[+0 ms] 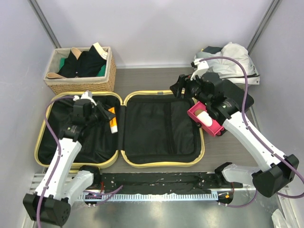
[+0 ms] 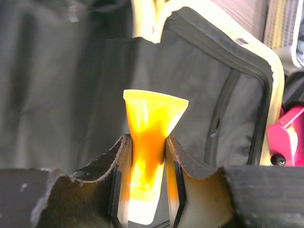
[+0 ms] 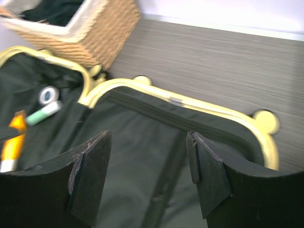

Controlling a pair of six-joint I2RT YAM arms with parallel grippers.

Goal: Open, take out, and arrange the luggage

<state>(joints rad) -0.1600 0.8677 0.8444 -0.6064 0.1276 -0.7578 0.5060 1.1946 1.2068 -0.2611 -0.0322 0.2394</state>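
The luggage (image 1: pixel 161 128) lies opened flat on the tabletop (image 1: pixel 152 78), both black-lined halves facing up. The left jaws are clenched on an orange tube (image 2: pixel 151 128) over the left half, close to the hinge. The tube's long axis runs straight out ahead of them, flat crimped end foremost. The right jaws stand spread and empty above the right half, its back rim just ahead. A green-and-white tube (image 3: pixel 42 114) and a silver roll (image 3: pixel 47 95) lie in the left half, off to the left of the right jaws and nearer the left arm. Carrying the orange tube across the hinge probably comes next.
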